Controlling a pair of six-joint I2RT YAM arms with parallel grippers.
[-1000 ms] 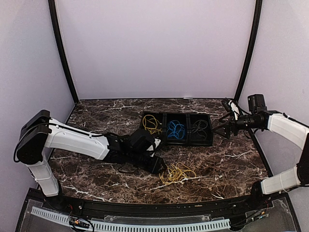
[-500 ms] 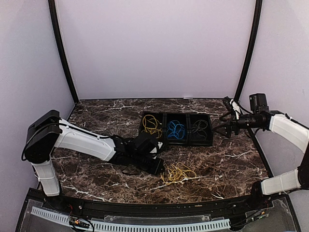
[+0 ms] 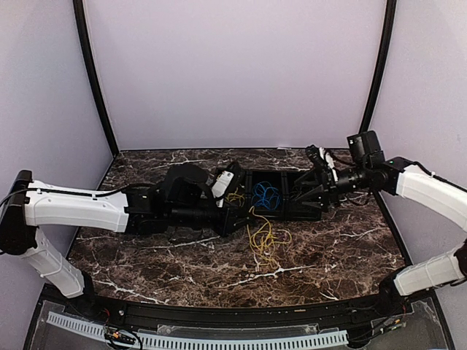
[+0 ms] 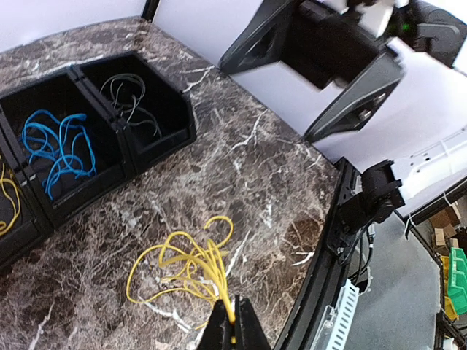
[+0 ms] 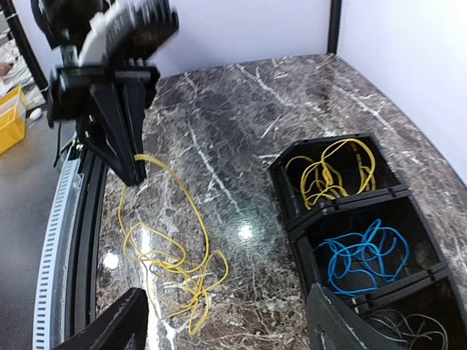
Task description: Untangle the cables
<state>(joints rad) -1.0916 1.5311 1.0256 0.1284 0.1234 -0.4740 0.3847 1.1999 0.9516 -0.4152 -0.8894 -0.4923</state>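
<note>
A tangled yellow cable [image 3: 264, 240] hangs from my left gripper [image 3: 244, 213], which is shut on one strand of it in front of the black tray [image 3: 318, 214]. In the left wrist view the fingertips [image 4: 233, 327] pinch the strand while the loops [image 4: 182, 264] trail on the marble. The tray's compartments hold a yellow coil [image 5: 332, 171], a blue coil [image 5: 365, 251] and a dark grey coil [image 5: 408, 326]. My right gripper [image 3: 312, 187] hovers open over the tray's right end. Nothing is between its fingers [image 5: 109, 326], and the grey coil lies below them.
The dark marble table [image 3: 146, 259] ends at a black rail [image 3: 219, 315] along the near edge. Purple walls close in the back and sides. The left arm's white forearm [image 3: 73, 210] stretches low across the left half of the table.
My left gripper shut on the yellow cable and carried it up and away toward the tray, stretching the tangle. The right gripper swung left over the tray.
</note>
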